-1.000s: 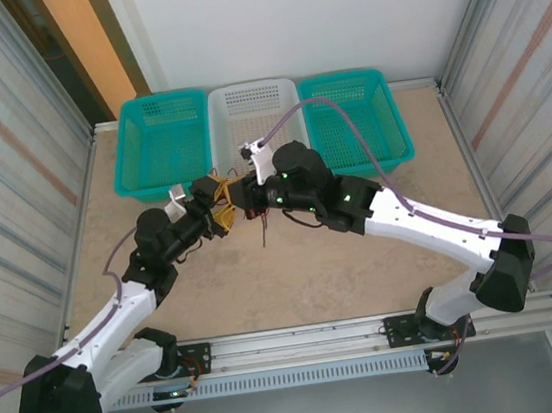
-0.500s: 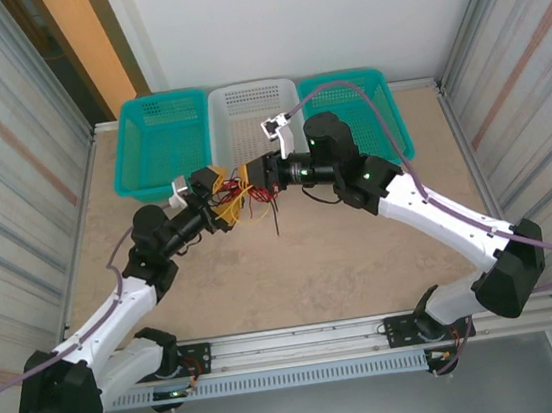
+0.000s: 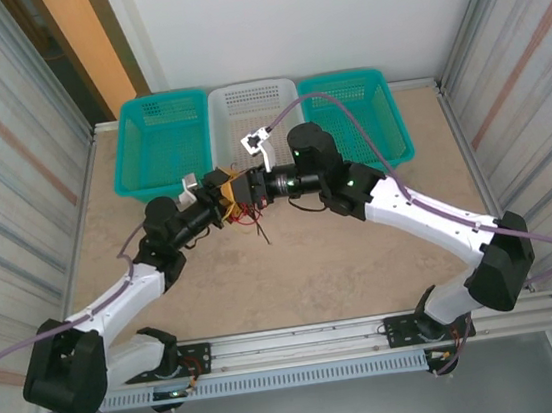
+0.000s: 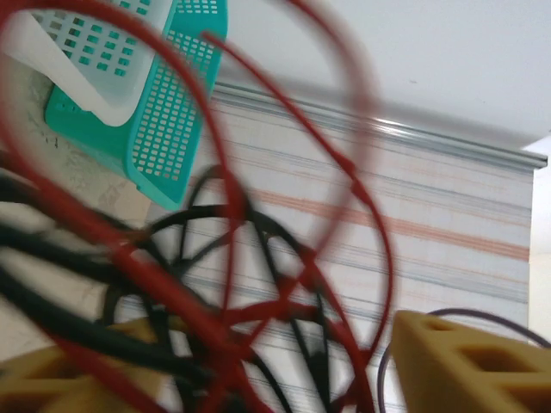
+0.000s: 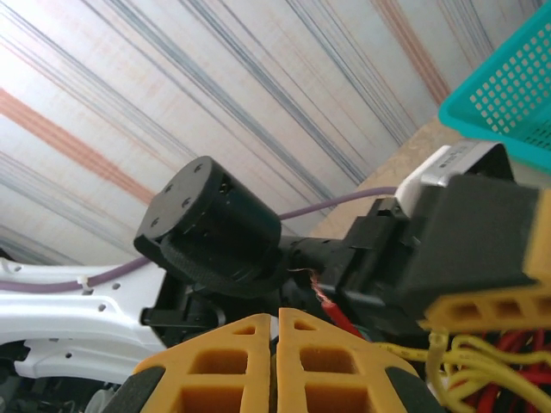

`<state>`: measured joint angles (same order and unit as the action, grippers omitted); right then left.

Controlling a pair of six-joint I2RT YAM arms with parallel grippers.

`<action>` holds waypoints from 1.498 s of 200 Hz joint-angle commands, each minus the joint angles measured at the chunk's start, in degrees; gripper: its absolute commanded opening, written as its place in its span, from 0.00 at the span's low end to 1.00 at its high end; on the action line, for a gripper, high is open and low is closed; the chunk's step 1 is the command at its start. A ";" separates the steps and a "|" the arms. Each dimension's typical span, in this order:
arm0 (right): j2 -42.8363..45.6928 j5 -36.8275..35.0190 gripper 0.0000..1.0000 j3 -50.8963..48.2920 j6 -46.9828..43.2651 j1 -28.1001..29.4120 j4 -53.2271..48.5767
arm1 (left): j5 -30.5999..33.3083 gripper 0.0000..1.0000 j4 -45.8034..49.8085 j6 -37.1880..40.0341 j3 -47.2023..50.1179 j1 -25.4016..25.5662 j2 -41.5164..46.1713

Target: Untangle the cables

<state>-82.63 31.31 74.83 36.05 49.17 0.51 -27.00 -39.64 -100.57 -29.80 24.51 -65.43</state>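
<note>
Midway through the separating step, judging by the knot not yet undone. Bundle of red, pale yellow and black cables (image 3: 244, 206) bunched above the worktop (image 3: 303, 264), just in front of the white basket (image 3: 253, 103), between both end effectors. Right end effector (image 5: 277, 327) almost fully closed; impossible to tell whether pinching a strand. Left end effector (image 3: 220, 191) with fingers apart, red and black loops (image 4: 215, 172) across the gap; gripping or not, cannot tell. No clear long axis in the clump; short span running left to right, one dark loose tail (image 3: 260, 231) drooping toward the arm bases. Next, probably: secure one strand per side, then draw apart slowly along that left-right line.
</note>
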 commanded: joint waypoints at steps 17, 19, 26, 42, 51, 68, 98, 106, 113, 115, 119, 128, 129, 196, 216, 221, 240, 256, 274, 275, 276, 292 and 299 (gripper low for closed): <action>1.91 -2.07 0.00 -0.78 1.24 0.40 1.48 | 0.28 0.22 -5.00 0.31 -2.98 0.36 -0.18; 1.98 -2.53 0.00 -0.68 1.17 0.47 1.15 | 0.33 0.20 -4.90 0.43 -2.92 0.36 -0.15; 2.31 -3.70 0.00 -0.26 0.77 0.53 -0.18 | 0.45 0.15 -4.46 0.78 -2.90 0.36 0.10; 3.27 -9.84 0.00 1.22 -0.65 1.30 -5.15 | 0.06 0.06 -0.38 3.05 -3.37 0.20 1.25; 3.52 -14.33 0.00 2.99 -1.60 1.94 -9.05 | -0.53 0.00 5.20 5.73 -4.28 -0.12 2.43; 2.76 -23.02 0.07 7.73 -2.47 3.08 -18.29 | 0.44 0.00 22.63 14.64 -8.07 -0.41 6.04; 0.06 -32.81 0.38 15.13 -3.63 4.88 -31.09 | 5.01 0.00 43.44 25.25 -12.81 -0.93 10.23; -0.33 -34.70 0.46 16.36 -4.00 5.58 -33.28 | 4.54 0.00 43.17 24.97 -12.17 -1.66 10.79; -0.58 -36.12 0.49 17.29 -4.15 6.11 -34.93 | 3.90 0.00 42.94 24.99 -11.87 -2.23 10.93; -0.66 -36.42 0.52 17.44 -4.21 6.25 -35.44 | 3.78 0.00 43.17 25.10 -11.88 -2.37 10.98; -0.68 -37.04 0.56 17.90 -4.38 6.67 -36.30 | 3.78 0.00 44.03 25.62 -12.10 -2.59 11.00; -0.33 -37.99 0.62 18.24 -4.71 7.34 -37.09 | 4.63 0.00 46.79 27.51 -13.18 -2.79 10.94; -0.29 -38.17 0.62 18.29 -4.74 7.43 -37.13 | 4.74 0.00 47.08 27.79 -13.36 -2.80 10.94; 2.56 -33.81 0.32 17.50 -2.04 9.36 -37.16 | 4.18 0.00 44.43 31.56 -17.89 -3.17 7.15; 5.10 -27.98 0.30 10.55 0.05 9.30 -30.13 | 3.79 0.00 43.95 31.99 -18.96 -3.22 6.17; 5.49 -27.11 0.30 9.33 0.59 9.26 -28.77 | 3.76 0.00 44.07 32.08 -19.06 -3.30 6.05; 6.80 -25.30 0.32 6.49 2.15 9.19 -26.17 | 3.51 0.00 43.83 32.11 -19.25 -3.41 5.66; 7.86 -24.53 0.41 4.38 3.35 8.95 -23.66 | 3.43 0.00 42.77 31.38 -18.66 -3.37 5.52; 8.08 -22.17 0.41 2.51 4.75 8.40 -20.38 | 2.91 0.00 41.38 30.79 -17.85 -3.34 5.46; 8.09 -22.13 0.41 2.42 4.83 8.40 -20.25 | 2.92 0.00 41.35 30.79 -17.84 -3.38 5.48; 8.05 -22.06 0.40 2.43 4.91 8.40 -20.14 | 2.92 0.00 41.37 30.79 -17.84 -3.36 5.48; 7.36 -20.50 0.36 1.86 6.14 8.03 -18.28 | 2.90 0.00 41.38 30.72 -17.69 -3.39 5.65; 7.08 -20.13 0.36 1.81 6.62 8.05 -17.66 | 2.96 0.00 41.41 30.87 -17.65 -3.36 5.82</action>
<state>-76.58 7.49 77.41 39.64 57.69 -22.87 -22.96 5.28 -70.08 -46.87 21.69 -60.16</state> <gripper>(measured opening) 0.364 0.175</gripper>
